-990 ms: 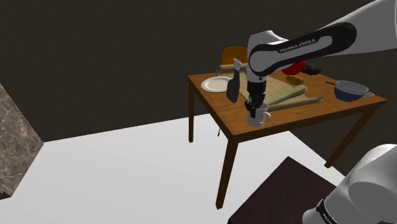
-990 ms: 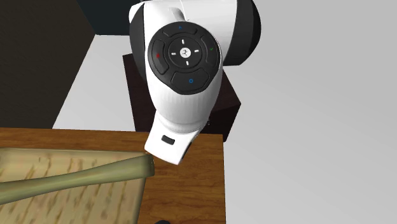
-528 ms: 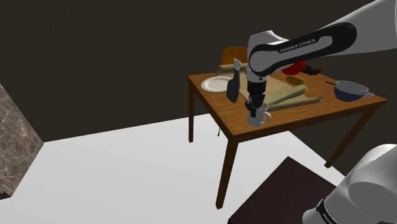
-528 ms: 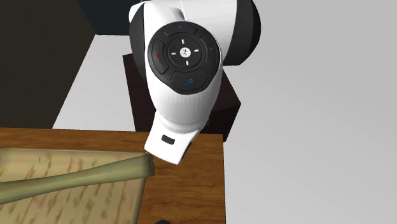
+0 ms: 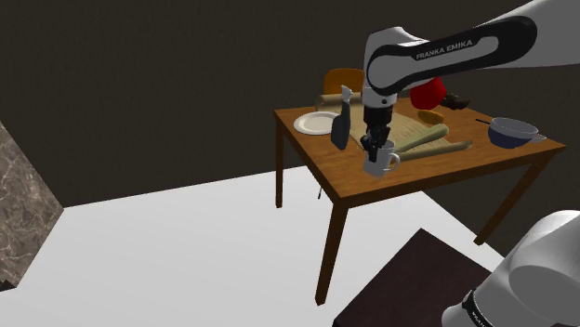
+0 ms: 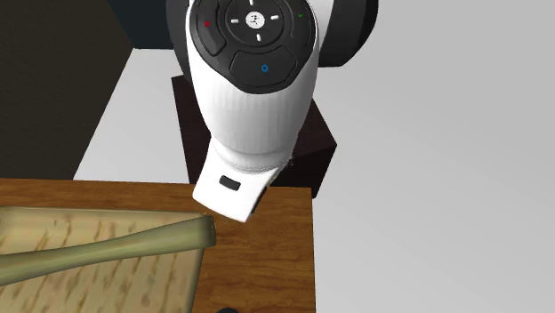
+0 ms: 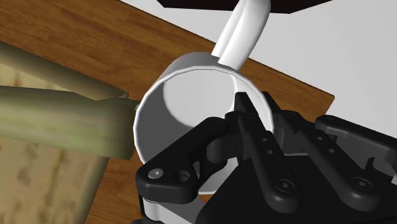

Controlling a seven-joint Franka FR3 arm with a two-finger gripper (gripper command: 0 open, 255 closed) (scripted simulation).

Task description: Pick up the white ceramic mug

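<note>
The only words I can read stand on the arm [image 5: 437, 51]: "FRANKA EMIKA", in white capitals, runs along the dark band of the link stretched out above the table [image 5: 321, 153] in the shoulder view. In the second exterior view, the round black button pad [image 6: 255, 27] on the arm's white casing carries small signs. There is a white emblem on the middle button, a red mark towards that view's left, a green mark towards its right and a blue ring on the lower button.

Wooden table [image 5: 321, 153], on it a white plate [image 5: 316, 123], a blue bowl [image 5: 514, 132] and a greenish half-rolled mat [image 5: 435, 136].
</note>
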